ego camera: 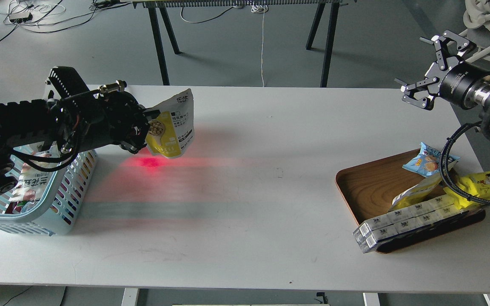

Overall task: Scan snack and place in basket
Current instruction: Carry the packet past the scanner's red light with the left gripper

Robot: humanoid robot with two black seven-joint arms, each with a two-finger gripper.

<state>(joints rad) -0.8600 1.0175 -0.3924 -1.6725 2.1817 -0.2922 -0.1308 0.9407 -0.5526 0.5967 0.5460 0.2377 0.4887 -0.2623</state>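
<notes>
1. The snack, a hand-sized stand-up pouch with a yellow front, a round picture of beige balls and a white printed back and top (172, 125), hangs in the air above the white bench (245, 204), just right of the light blue slotted plastic basket (64, 199) and over a red glow of scanner light (149, 162) on the bench top.
2. The left pincer (145, 129) is closed on the pouch's left edge; its fingers are dark and mostly hidden by the wrist, but the pouch clearly hangs from them, tilted with its top up and to the right.
3. The right pincer (430, 72) is spread wide and holds nothing, raised well apart above the wooden tray (368, 187) of other packets.
4. Judged by its look, the pouch is light and soft: thin film that crinkles and flexes, likely puffed with air.
5. The film is probably slippery, so an edge pinch may let it swing or slide.
6. The flat sealed side seam or top band seems the best hold; squeezing the middle risks crushing the contents.
7. The basket already holds packets, so a low release suits it.
</notes>
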